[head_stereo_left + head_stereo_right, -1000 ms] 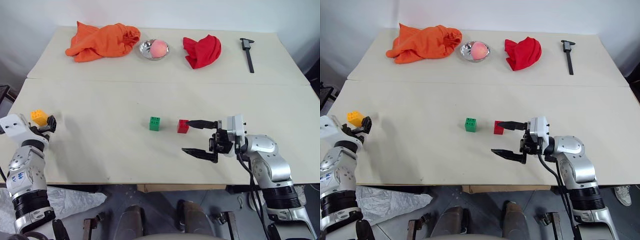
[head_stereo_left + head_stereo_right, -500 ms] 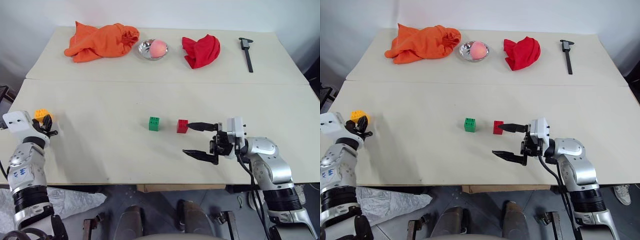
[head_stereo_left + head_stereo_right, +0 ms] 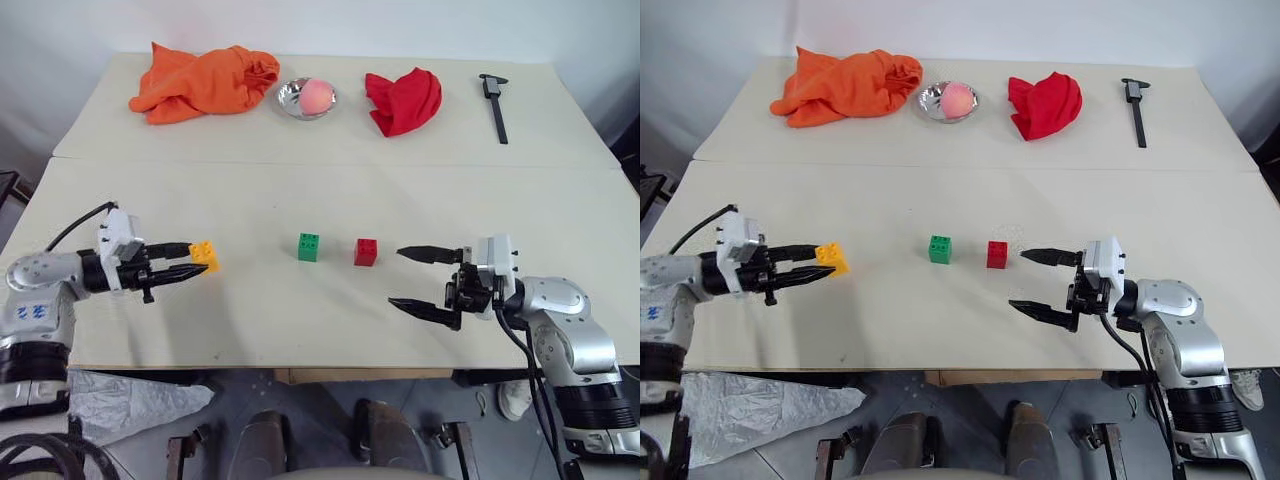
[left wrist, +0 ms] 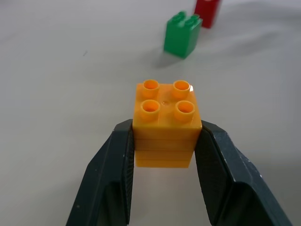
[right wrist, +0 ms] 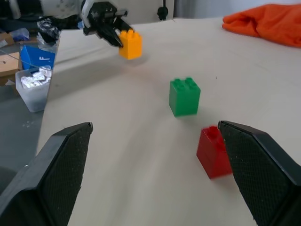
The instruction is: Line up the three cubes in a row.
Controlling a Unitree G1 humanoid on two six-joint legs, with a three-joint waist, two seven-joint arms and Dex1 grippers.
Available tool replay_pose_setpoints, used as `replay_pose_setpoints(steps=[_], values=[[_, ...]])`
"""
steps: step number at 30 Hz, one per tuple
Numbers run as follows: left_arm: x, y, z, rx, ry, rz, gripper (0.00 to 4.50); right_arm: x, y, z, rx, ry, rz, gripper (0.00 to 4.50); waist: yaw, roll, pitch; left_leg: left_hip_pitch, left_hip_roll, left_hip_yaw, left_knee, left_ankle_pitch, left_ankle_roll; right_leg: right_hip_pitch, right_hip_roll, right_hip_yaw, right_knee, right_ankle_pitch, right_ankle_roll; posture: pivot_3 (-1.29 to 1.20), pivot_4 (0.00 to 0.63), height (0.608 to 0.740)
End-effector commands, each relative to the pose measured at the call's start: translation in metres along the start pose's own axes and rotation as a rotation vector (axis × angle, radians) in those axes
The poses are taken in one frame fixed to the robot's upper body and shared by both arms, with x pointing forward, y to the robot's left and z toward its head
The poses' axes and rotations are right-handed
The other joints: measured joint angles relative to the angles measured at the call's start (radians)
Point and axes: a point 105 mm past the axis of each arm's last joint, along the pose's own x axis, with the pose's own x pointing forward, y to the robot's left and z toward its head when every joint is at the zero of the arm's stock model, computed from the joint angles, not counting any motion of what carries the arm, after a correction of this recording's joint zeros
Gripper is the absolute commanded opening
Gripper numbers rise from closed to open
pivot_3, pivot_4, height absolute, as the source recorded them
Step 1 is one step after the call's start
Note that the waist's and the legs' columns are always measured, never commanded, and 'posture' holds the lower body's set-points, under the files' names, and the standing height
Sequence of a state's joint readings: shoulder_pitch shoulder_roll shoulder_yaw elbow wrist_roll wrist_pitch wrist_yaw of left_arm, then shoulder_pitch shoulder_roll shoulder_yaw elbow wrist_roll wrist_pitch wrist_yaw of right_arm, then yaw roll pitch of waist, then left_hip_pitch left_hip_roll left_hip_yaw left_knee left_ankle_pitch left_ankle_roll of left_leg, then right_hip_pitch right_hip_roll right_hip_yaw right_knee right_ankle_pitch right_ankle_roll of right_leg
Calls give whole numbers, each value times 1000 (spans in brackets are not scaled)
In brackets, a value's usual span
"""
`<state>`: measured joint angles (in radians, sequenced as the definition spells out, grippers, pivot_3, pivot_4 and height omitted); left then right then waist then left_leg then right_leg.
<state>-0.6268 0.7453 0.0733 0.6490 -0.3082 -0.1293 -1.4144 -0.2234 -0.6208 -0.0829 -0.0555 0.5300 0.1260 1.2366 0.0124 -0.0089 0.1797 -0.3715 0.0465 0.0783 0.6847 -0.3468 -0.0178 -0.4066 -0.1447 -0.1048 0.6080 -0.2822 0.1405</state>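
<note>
The left gripper (image 3: 197, 263) is clamped on the yellow cube (image 3: 205, 255), one black finger flat against each side, studs facing up, so the block can be carried level and set down square; it hangs just above the table (image 3: 250, 320), toward the left part of the near half, well apart from the other two blocks. The grip sits low on the block's flanks, which leaves the studded top and the far face free; that looks like a sensible hold for setting it beside a neighbour without the fingers fouling the row.

The green cube (image 3: 309, 246) and the red cube (image 3: 366, 251) stand upright near the middle of the near half, close together with a small gap, already forming a line that runs parallel to the near edge; the open place for the third, as I judge it, is just to the left of the green one.

The right gripper (image 3: 412, 281) hangs with its fingers wide apart, holding nothing, to the right of the red cube and apart from it, its fingers pointing toward the row; probably it waits out of the way.

The yellow cube is glossy orange-yellow plastic with four round hollow studs on top and crisp edges; the green and red ones are the same kind and size; all look hard and light.
</note>
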Motion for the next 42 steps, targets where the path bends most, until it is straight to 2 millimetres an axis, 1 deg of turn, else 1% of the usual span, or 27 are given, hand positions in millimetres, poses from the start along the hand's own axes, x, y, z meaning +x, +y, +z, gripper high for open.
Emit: replay_pose_setpoints(steps=[1, 3, 5, 9, 12, 14, 21, 28, 34, 42], values=[[23, 2, -9, 69, 68, -108, 1466, -6, -1, 11, -54, -9, -22, 4500, 4, 0, 0, 0, 0, 0, 0, 0, 0, 0, 0, 0, 0, 0, 0, 0, 150, 740], [37, 9, -9, 69, 79, -117, 1466, -11, -2, 11, -61, -3, -46, 4500, 1, 0, 0, 0, 0, 2, 0, 0, 0, -1, 0, 0, 0, 0, 0, 0, 150, 740], [44, 12, -9, 82, 95, -129, 1466, -15, -2, 12, -65, 3, -64, 4500, -5, -1, 0, -1, 0, 3, -1, 0, 0, -3, 0, 0, 0, 0, 0, 0, 150, 740], [50, 18, -5, 107, 103, -126, 1466, -18, 2, 11, -65, 1, -94, 4500, -9, -1, 0, 0, 0, 3, -1, 0, 0, -2, -1, 0, 0, 0, 1, 0, 150, 740], [50, 19, -4, 92, 108, -140, 1466, -19, 6, 10, -62, 0, -106, 4500, -7, -1, 0, 0, 0, 3, 0, 0, 1, -2, -1, 0, 1, 0, 1, 0, 150, 740], [47, 19, -4, 73, 114, -148, 2193, -20, 8, 9, -61, 0, -114, 4500, -9, -1, 0, 0, 0, 3, 0, 0, 1, -2, -1, 0, 2, 0, 1, 0, 150, 740], [45, 20, -5, 101, 113, -126, 4297, -19, 6, 8, -62, -2, -122, 4500, -12, -1, 0, 0, 0, 3, 0, 0, 1, -3, -1, 0, 1, 0, 1, 0, 150, 740], [43, 25, -9, 112, 132, -69, 4297, -17, 6, 9, -60, -4, -103, 4500, -12, -1, 0, 0, 0, 3, 0, 0, 1, -3, -1, 0, 1, 0, 1, 0, 150, 740], [39, 38, -10, 117, 157, 46, 4297, -15, 6, 8, -57, -4, -90, 4500, -12, -1, 0, 0, 0, 3, 0, 0, 1, -3, -1, 0, 1, 0, 1, 0, 150, 740], [41, 36, -9, 110, 130, 42, 4297, -13, 8, 8, -50, -6, -75, 4500, -12, -1, 0, 0, 0, 3, 0, 0, 1, -3, -1, 0, 2, 0, 1, 0, 150, 740]])
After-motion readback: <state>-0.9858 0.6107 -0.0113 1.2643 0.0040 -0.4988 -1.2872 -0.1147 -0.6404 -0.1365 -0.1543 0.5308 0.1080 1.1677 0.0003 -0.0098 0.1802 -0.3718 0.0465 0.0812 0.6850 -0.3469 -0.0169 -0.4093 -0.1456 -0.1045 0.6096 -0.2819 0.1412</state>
